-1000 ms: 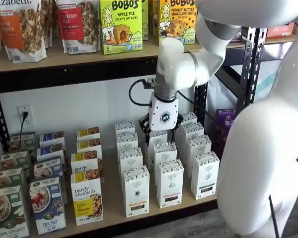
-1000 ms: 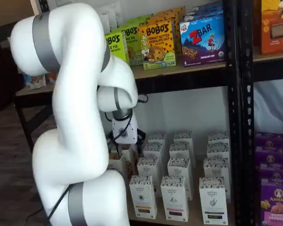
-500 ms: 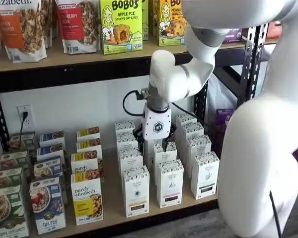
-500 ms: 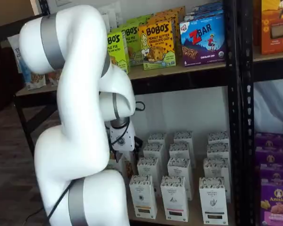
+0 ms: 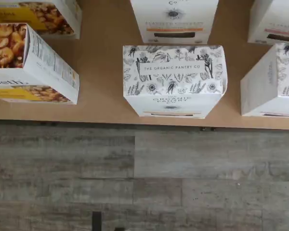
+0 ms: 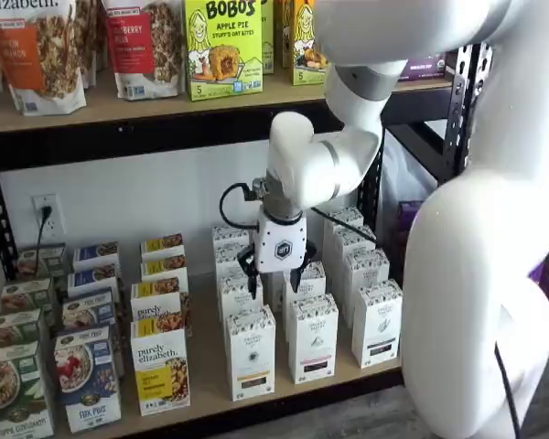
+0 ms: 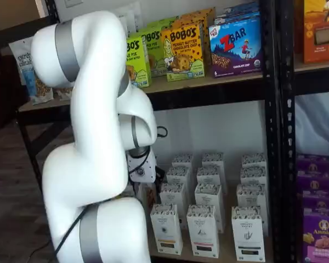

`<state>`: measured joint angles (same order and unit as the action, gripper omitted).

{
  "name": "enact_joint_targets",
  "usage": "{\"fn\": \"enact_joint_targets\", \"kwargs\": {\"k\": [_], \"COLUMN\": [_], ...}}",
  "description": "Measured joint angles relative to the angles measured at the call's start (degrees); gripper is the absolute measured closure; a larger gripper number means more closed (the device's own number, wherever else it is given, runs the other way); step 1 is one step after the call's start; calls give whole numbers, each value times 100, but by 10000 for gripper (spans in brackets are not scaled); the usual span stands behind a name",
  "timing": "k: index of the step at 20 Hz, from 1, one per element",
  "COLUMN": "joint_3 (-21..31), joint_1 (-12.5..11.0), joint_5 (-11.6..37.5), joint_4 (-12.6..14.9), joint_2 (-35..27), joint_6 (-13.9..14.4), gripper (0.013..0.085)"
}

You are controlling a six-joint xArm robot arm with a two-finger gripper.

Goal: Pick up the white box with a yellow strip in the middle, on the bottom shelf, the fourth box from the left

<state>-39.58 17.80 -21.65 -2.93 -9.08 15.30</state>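
Along the front edge of the bottom shelf (image 6: 201, 389), I see the white box (image 6: 251, 353) standing upright at the head of its row, with a purely elizabeth box (image 6: 161, 364) just beside it on one side and a like white carton (image 6: 313, 337) on the other. From my wrist view the same white box (image 5: 173, 79) sits near the middle, its speckled botanical top reading "The Organic Pantry Co", right at the lip of the light wood board (image 5: 101, 62), with grey plank flooring (image 5: 144, 178) beyond the edge. A thin yellow strip shows on its front in a shelf view.

Just above and in front of that box, the gripper (image 6: 276, 285) hangs near the shelf's front edge. I can make out two black fingers (image 6: 250, 277) spread either side of the white body with a clear gap between them, and nothing is held. In a shelf view the gripper body (image 7: 142, 169) is mostly in sight. Farther back, Bobo's boxes (image 6: 222, 48) stand on the upper board.
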Motion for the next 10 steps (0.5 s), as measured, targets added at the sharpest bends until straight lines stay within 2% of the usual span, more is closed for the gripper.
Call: {"fn": "enact_joint_targets", "kwargs": {"k": [2,6,10], "joint_3": [-57,-190,-365], "joint_1": [12,40,48], "joint_5": [65,171,229], "joint_4": [76,-7,61], "joint_2": [-119,-364,-617], "joint_6": [79,25,96], "gripper": [130,130,130]}}
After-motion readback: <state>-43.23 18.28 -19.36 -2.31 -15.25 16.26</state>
